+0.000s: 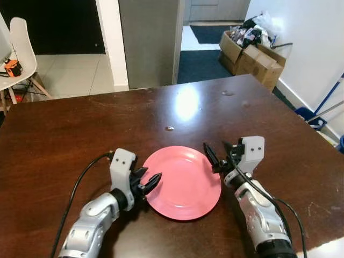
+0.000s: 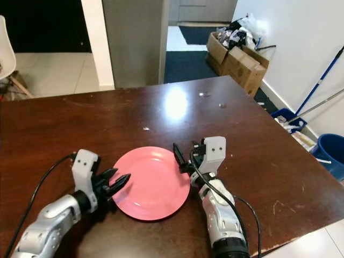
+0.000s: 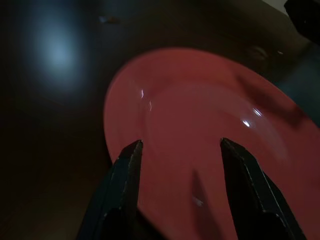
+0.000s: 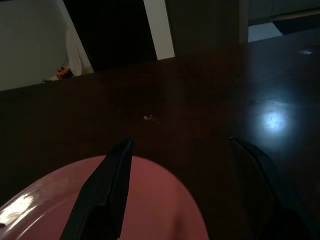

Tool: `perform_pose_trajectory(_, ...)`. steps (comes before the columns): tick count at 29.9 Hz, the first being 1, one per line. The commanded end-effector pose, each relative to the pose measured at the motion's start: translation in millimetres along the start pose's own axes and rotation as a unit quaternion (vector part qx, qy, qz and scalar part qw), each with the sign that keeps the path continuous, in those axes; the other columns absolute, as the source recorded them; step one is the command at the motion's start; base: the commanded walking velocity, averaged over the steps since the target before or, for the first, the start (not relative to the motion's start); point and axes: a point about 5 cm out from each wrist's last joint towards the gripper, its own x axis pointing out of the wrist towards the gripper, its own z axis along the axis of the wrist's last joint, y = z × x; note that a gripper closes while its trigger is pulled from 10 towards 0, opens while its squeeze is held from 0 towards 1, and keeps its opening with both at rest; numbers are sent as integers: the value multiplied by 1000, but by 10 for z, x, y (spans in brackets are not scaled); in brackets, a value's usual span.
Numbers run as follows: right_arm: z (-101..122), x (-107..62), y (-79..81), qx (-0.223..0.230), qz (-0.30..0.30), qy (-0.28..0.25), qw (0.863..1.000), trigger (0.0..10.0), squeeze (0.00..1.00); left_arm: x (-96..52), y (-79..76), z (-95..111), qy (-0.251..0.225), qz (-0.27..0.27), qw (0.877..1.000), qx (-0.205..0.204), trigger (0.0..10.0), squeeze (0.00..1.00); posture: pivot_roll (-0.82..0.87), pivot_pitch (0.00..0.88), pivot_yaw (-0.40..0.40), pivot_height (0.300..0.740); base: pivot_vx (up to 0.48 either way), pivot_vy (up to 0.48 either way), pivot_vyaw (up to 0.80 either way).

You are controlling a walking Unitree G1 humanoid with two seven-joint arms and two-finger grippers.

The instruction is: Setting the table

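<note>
A round pink plate point(image 1: 181, 183) lies flat on the dark brown table point(image 1: 64, 129), near its front edge. My left gripper point(image 1: 151, 175) is open at the plate's left rim, its fingers pointing in over the rim; the left wrist view has the plate point(image 3: 200, 115) just beyond the open gripper point(image 3: 181, 144). My right gripper point(image 1: 216, 146) stands open at the plate's far right rim, with nothing between its fingers. In the right wrist view the plate's edge point(image 4: 140, 200) lies below the spread gripper point(image 4: 182, 141).
A small crumb point(image 1: 169, 128) lies on the table beyond the plate. Past the table stand a grey pillar point(image 1: 150, 43), a white chair point(image 1: 21, 48) at far left and cardboard boxes point(image 1: 252, 48) at far right. A blue bucket point(image 2: 330, 153) sits right of the table.
</note>
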Motion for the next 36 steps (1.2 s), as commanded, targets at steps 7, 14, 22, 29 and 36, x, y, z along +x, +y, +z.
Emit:
perform_pose_trajectory(7,-70,-59,-10,11,-3,15,1000,10000,0,-112,-69,-180,31,-56,997,-35,10000,0,26,43,69,740,0,0,0)
perform_pose_trajectory(14,-63,-85,-44,11,-4,19,1000,10000,0,-84,-74,-227,60,-55,997,5,10000,0,26,45,68,740,0,0,0)
perform_pose_trajectory(22,70,-109,-167,-41,-49,-6,998,10000,0,-126,22,-518,159,-20,978,134,10000,0,22,51,72,740,0,0,0)
perform_pose_trajectory(29,51,-149,-208,58,-24,7,998,10000,0,-113,10,-493,149,-23,979,134,10000,0,24,50,74,740,0,0,0)
perform_pose_trajectory(36,-196,-205,-52,169,21,51,984,10000,0,-100,20,-465,139,-20,980,140,10000,0,32,49,73,740,0,0,0)
